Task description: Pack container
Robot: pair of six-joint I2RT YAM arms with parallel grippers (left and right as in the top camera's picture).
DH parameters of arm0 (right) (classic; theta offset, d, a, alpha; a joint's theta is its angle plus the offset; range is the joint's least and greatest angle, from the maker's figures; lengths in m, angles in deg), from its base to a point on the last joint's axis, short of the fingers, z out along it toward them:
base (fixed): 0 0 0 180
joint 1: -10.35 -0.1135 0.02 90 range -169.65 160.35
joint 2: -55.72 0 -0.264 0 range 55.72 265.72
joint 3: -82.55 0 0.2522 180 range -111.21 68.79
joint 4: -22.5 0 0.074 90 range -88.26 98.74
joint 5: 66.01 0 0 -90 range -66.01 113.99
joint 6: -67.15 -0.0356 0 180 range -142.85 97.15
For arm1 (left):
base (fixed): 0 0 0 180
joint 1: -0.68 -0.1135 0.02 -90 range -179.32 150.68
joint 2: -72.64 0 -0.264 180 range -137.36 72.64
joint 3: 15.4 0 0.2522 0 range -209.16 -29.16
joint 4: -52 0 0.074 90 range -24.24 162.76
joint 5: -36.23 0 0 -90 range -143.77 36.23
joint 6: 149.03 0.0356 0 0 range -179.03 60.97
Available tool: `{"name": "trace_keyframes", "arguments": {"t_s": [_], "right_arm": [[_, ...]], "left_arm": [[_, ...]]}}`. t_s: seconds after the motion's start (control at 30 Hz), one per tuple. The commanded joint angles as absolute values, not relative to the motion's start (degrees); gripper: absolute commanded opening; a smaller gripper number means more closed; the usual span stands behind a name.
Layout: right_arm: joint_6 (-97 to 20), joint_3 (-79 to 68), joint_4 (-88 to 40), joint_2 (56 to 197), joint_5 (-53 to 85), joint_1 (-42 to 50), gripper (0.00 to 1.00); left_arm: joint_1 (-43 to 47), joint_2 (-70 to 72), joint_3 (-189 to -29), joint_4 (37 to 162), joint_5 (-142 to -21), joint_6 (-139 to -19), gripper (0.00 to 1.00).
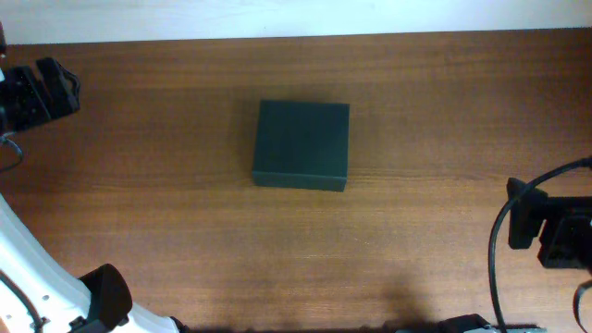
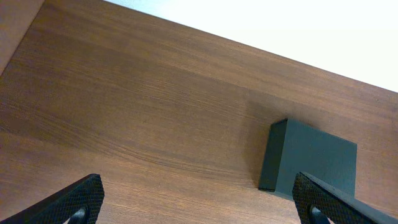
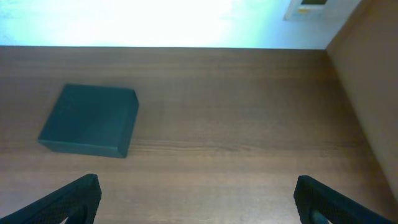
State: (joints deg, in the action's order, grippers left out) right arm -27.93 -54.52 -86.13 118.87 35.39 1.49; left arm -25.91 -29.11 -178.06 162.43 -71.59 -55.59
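The container [image 1: 302, 144] is a dark green-black square box, lid shut, lying flat at the middle of the wooden table. It also shows in the left wrist view [image 2: 309, 160] at the right and in the right wrist view [image 3: 90, 120] at the left. My left gripper [image 2: 199, 202] is open and empty, far to the left of the box at the table's left edge [image 1: 42, 92]. My right gripper [image 3: 198, 202] is open and empty, far to the right of the box at the right edge [image 1: 555, 227].
The wooden table [image 1: 166, 213] runs to a white wall at the back. A wooden side panel [image 3: 373, 93] stands at the right in the right wrist view. Black cable [image 1: 495, 268] loops by the right arm. The left arm's white base [image 1: 37, 287] sits at the front left.
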Motion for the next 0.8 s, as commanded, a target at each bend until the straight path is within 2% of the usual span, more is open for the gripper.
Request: {"name": "trace_keyframes", "arguments": {"t_s": [0.0,0.13,0.33,0.57,0.77], "right_arm": [[-27.6,-49.6,-82.3,114.9,38.2,4.6,0.99],[-27.6,-34.0,-67.8,104.9,38.0,7.6,0.99],[-27.8,-0.7,-46.7,85.5,32.3,9.7,0.99],[-27.8,29.3,-34.3,69.2,28.2,11.5,0.99],[-27.8,45.5,-24.5,62.9,27.7,11.6,0.99]], "left_arm": [[-25.7,-28.9,-177.7,162.4,-72.4,-56.0,0.99],[-25.7,-28.9,-177.7,162.4,-72.4,-56.0,0.99],[-25.7,-28.9,-177.7,162.4,-72.4,-56.0,0.99],[-25.7,-28.9,-177.7,162.4,-72.4,-56.0,0.99],[-25.7,-28.9,-177.7,162.4,-72.4,-56.0,0.99]]}}
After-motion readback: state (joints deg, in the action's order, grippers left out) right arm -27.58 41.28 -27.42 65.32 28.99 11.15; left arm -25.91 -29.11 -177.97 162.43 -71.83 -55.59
